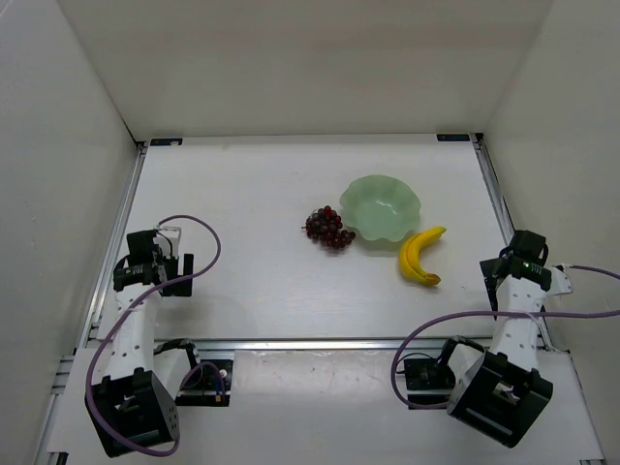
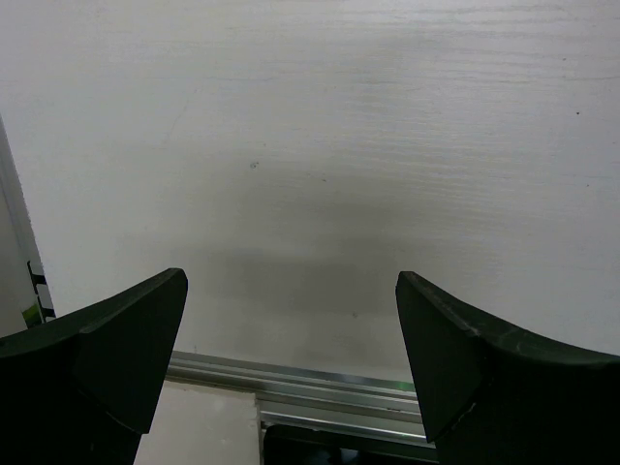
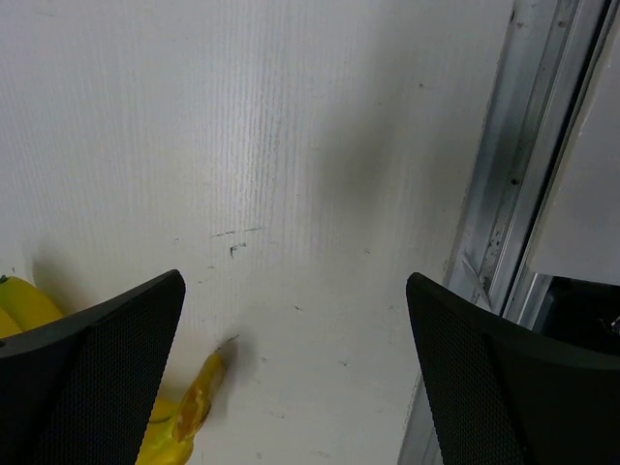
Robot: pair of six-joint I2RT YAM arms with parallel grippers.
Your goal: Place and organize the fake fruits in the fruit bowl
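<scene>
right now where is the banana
Top view: the banana lies on the table right of centre, by the bowl's near-right rim, outside it.

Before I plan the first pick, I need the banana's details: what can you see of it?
The banana is bright yellow, smooth like plastic and curved, with a brownish near tip. It lies flat on the white table, just right of and nearer than the green bowl. Its far end is close to the rim, but contact cannot be judged. The right wrist view shows more than one yellow piece. Nothing grips it.
</scene>
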